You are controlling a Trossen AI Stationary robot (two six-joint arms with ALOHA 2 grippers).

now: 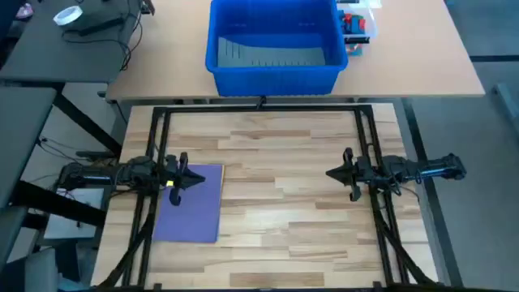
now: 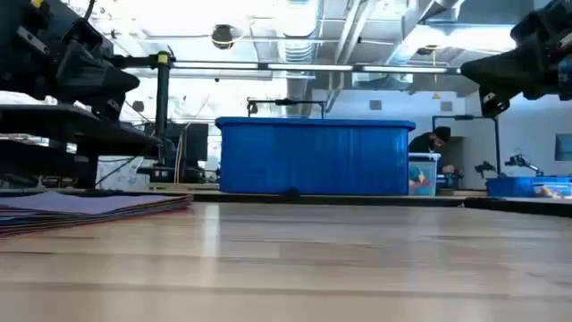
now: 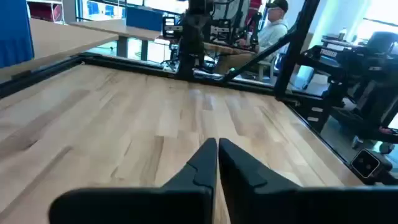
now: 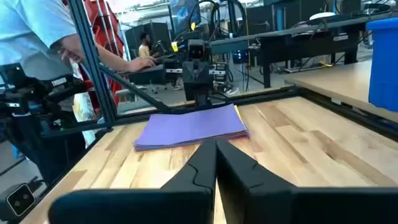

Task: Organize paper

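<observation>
- The paper (image 1: 190,204) lies as a flat stack on the left part of the tabletop (image 1: 284,203), a purple sheet on top; the low view shows other edges under it, so it is several sheets.
- Its long axis runs from the near edge toward the bin (image 1: 274,45), across the line between the two arms.
- The left gripper (image 1: 197,176) hangs right over the stack's far end, raised off it as the low view suggests, jaws pressed together and holding nothing.
- The right gripper (image 1: 331,173) waits well apart, over bare wood on the right side, pointing at the stack across the tabletop, jaws also pressed together and empty.
- The left arm is plainly the nearer: the paper sits directly below its jaws and reaches back toward its base.
- Judgement: a pick from here likely means spreading the left jaws and dropping onto the stack's edge; thin sheets lying flat offer little to pinch.
</observation>
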